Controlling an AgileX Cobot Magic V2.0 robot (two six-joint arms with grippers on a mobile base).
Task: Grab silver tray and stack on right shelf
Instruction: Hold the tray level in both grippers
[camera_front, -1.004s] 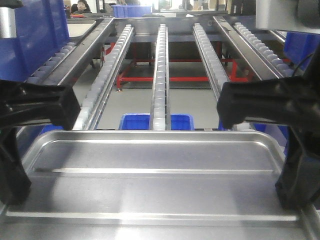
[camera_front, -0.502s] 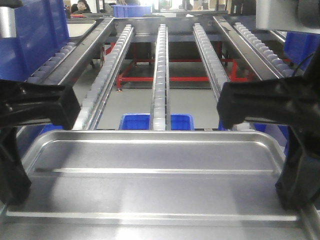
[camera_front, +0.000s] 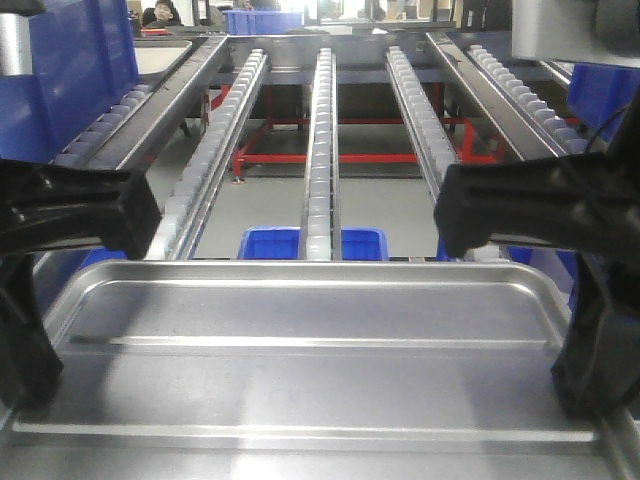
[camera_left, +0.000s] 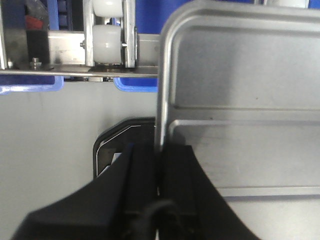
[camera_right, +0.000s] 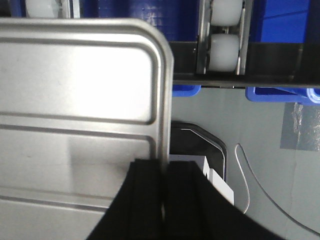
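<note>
The silver tray (camera_front: 320, 370) with two long ridges across its floor hangs level between my arms, its far rim just in front of the near ends of the centre shelf's roller rails (camera_front: 320, 150). My left gripper (camera_front: 30, 380) is shut on the tray's left rim, and the left wrist view shows its jaws (camera_left: 160, 155) pinching the rim of the tray (camera_left: 240, 75). My right gripper (camera_front: 590, 380) is shut on the right rim, clamped (camera_right: 164, 167) over the edge of the tray (camera_right: 75, 85). White rollers (camera_left: 106, 37) (camera_right: 222, 47) lie just beyond the tray's corners.
A blue bin (camera_front: 312, 243) sits on the floor below the rails, with a red frame (camera_front: 350, 158) farther back. A blue crate (camera_front: 70, 70) stands on the left rack beside another silver tray (camera_front: 160, 55). A person (camera_front: 160, 14) sits far behind.
</note>
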